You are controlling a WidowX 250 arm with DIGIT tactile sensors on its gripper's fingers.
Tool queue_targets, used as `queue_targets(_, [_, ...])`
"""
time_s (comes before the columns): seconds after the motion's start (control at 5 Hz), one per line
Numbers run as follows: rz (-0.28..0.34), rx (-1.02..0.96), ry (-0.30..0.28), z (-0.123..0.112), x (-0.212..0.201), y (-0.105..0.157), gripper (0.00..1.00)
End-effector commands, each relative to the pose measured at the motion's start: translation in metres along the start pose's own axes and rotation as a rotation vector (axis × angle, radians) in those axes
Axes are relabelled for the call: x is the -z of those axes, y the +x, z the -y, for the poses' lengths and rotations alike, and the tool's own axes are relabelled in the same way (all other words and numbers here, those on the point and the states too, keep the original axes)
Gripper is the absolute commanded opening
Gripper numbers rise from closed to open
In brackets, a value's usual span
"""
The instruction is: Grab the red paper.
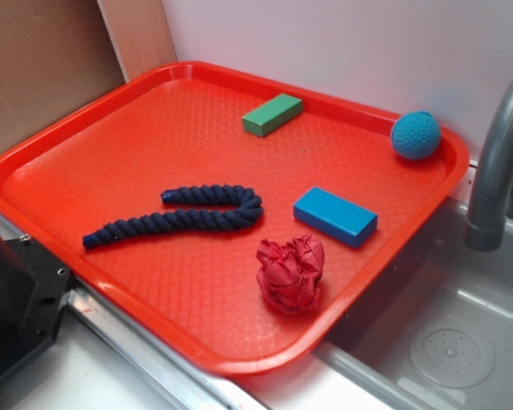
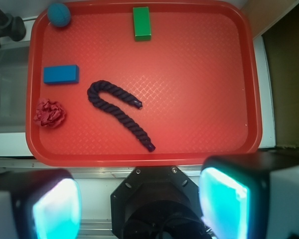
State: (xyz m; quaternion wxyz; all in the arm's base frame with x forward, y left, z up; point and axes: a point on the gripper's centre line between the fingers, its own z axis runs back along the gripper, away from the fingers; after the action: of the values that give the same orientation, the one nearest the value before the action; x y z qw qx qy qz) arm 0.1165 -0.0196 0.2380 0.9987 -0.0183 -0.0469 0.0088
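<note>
The red paper (image 1: 290,273) lies on the orange-red tray (image 1: 60,166), near the tray's front edge and toward its sink-side corner, with the blue block (image 1: 334,215) just beside it and apart from it. In the wrist view the same paper wad (image 2: 49,113) sits close to the tray's left rim, below the blue block (image 2: 61,74). The dark rope (image 1: 181,213) curls across the middle of the tray, well apart from the wad. The green block (image 1: 272,114) and the teal ball (image 1: 415,135) lie toward the far edge and are of no concern to this step. The pincer (image 2: 139,204) is spread, its two pale fingers (image 2: 224,201) wide apart with nothing between them, and it hangs over the near edge of the bench, outside the tray and well away from the wad. Assessment: the reach has not begun. To do it well, the pincer should travel high across the tray toward the sink-side rim, centre over the wad, and descend straight down with fingers spread. The fingers should be turned so that neither lands on the blue block or on the raised tray rim. The wad is soft and wrinkled and will likely compress, so closure should be full and low on its body. Risk: a glancing finger may push the light wad against the rim rather than capture it.
</note>
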Motion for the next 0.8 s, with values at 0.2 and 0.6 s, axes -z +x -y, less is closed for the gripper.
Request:
queue_targets(0.2, [0.012,0.196,-0.061,0.029,0.040,0.017,1.00])
queue_targets(0.6, [0.026,0.496,-0.104,0.077,0.111,0.036,1.00])
